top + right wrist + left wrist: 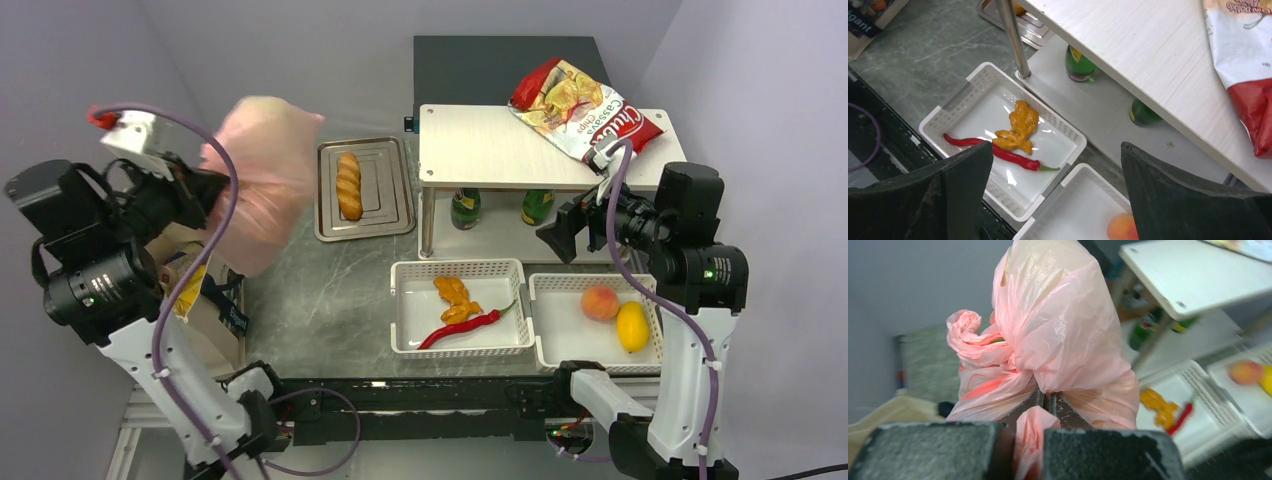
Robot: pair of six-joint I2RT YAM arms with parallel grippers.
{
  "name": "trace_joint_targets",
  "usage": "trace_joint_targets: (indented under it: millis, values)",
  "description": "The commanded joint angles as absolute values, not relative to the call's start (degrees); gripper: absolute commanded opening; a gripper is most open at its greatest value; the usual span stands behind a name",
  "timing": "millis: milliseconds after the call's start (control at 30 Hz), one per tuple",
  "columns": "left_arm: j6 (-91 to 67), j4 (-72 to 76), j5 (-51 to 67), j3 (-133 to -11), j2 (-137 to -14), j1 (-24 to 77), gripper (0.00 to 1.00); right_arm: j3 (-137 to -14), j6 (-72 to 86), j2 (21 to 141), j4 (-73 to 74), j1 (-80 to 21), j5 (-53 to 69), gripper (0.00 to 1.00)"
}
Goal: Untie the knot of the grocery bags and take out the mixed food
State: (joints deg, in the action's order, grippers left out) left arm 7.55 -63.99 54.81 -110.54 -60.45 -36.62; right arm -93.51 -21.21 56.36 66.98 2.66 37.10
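The pink plastic bag [1058,330], full and bulging with its twisted handles bunched at one side, is held up over the left part of the table [320,300] beside the metal tray [395,215], blurred in the overhead view. The beige tote [200,335] sits lower at the near left edge under the left arm. The left gripper [1047,399] is clamped tight on a fold of the pink film, which pokes out between its fingers, while the right gripper [1057,150] hangs spread wide over the white baskets [973,85], holding and touching nothing.
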Motion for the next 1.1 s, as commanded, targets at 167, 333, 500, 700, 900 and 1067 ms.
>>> trace_joint_targets:
  millis: [167,333,500,700,900,1067]
  values:
    - [12.93,-59.49,39.95,-85.95,-54.41,-12.32,0.00,-99.70,-27.50,60.83,74.05,2.69,47.59,1.00]
    - [19.14,-60.32,36.13,-71.72,-49.74,-10.17,0.00,-98.07,-35.72,62.21,82.17,1.38,52.66,1.00]
    - [21.24,-59.49,32.28,-62.02,-46.37,-8.64,0.00,-94.81,-36.91,62.81,82.42,-7.15,49.09,1.00]
    - [21.30,-53.55,33.29,-53.09,-42.15,-7.90,0.00,-91.57,-32.99,62.38,75.96,-21.32,43.17,1.00]
    - [24.14,-49.15,34.37,-48.11,-42.39,-5.81,0.00,-91.15,-29.85,65.07,68.70,-29.30,40.52,1.00]
    - [25.35,-48.23,34.49,-46.80,-42.81,0.16,0.06,-91.04,-28.87,66.73,63.26,-33.67,36.63,1.00]
